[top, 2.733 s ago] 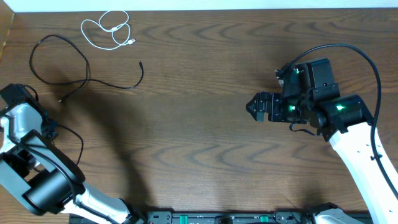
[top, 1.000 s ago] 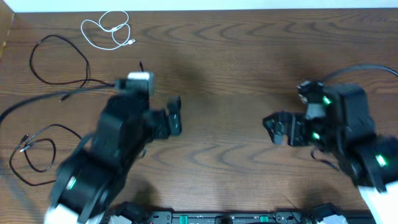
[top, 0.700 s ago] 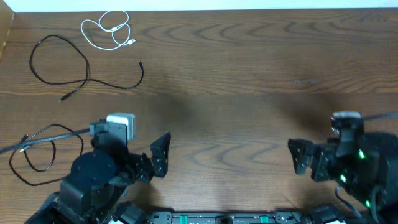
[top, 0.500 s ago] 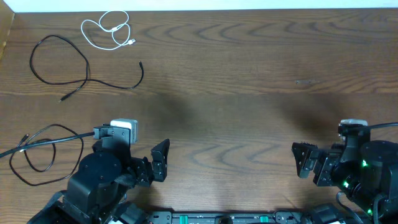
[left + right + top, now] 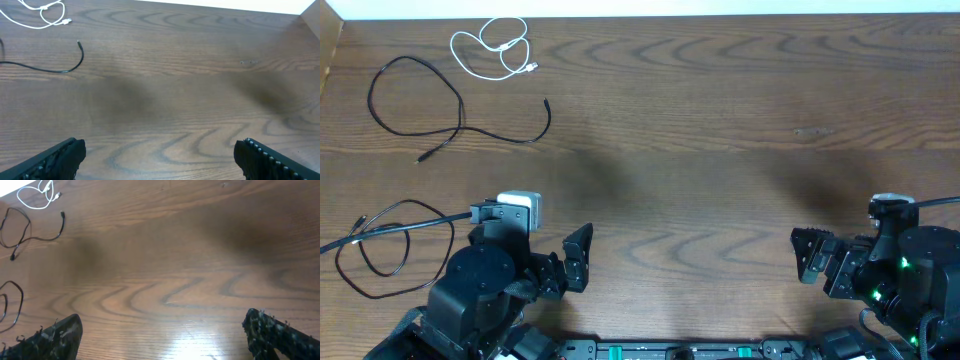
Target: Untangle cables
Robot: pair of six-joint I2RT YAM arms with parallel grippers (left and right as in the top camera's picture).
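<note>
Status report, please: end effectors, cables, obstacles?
Left end effector, right end effector open, empty. White cable, upper black cable, lower black cable lying separate. Arm cord crosses it.

Dark brown wood-grain table (image 5: 720, 100) filled view. Pale strip (image 5: 650, 8) ran along far edge. Small faint scuff (image 5: 810, 131) marked surface right of centre. Soft shadows (image 5: 610, 175) lay across middle.

The left gripper (image 5: 576, 257), first at the left edge of the table (image 5: 720, 120) and then swung out over its middle, now sits drawn back at the near edge, lower left. The right gripper (image 5: 807, 256) has retreated from mid-right to the near right corner. The looped black cable (image 5: 405, 203) at lower left, earlier half covered, lies exposed.
</note>
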